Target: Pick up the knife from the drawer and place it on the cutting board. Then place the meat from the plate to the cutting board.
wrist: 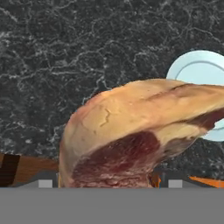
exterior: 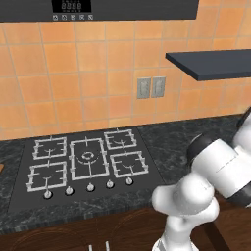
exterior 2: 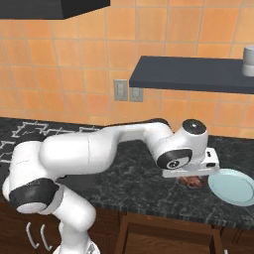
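Hand view put the lumpy tan-and-red piece of meat [wrist: 131, 135] right at the camera, rising from between the fingertips at the lower edge; the claw looked to be closed on the meat with its jaws set wide, the grey fingertips showing on either side of it. Behind the meat lay the dark speckled stone counter [wrist: 65, 52], and a strip of reddish-brown wood [wrist: 30, 168] crossed the lower left corner; whether that was the cutting board could not be told. Further off, at the right edge, the round pale blue plate [wrist: 199, 70] lay flat on the counter, bare on the part that showed. From the right base view, the white arm reached to the right across the counter, its gripper [exterior 2: 193, 179] hanging just above the stone with a dark reddish lump of the meat under the hand, just beside the left rim of the plate. Nearer, below the counter edge, a brown wooden drawer [exterior 2: 168, 235] stood open. Beyond, a dark wall shelf [exterior 2: 193, 74] projected from the orange tiles. From the left base view, a black gas cooktop [exterior: 86, 159] sat left of the arm.
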Controlling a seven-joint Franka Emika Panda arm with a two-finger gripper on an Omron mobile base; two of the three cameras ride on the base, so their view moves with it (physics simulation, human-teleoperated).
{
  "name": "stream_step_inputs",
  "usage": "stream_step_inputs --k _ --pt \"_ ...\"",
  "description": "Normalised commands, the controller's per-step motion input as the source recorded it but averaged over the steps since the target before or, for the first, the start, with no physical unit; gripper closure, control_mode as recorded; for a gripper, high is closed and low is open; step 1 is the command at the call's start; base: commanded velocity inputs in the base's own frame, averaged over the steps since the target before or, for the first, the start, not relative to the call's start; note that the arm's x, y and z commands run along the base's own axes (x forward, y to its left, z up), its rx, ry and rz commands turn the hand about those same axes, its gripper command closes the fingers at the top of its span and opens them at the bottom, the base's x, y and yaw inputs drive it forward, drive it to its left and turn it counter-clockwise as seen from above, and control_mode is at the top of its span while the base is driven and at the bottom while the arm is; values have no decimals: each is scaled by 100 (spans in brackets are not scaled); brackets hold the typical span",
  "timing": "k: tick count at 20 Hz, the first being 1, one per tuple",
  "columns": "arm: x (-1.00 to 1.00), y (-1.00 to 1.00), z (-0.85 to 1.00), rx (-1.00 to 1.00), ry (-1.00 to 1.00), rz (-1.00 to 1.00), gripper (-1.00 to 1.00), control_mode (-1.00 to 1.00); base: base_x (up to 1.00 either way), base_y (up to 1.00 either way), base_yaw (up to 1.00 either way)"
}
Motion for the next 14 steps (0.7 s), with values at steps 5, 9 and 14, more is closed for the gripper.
stream_step_inputs --k 5,9,14 --pt "0 100 0 0 -1 0 100 -100 0 0 0" --pt "-21 100 -3 5 0 4 100 -100 0 0 0" --pt "0 0 0 0 0 0 100 100 -66 100 21"
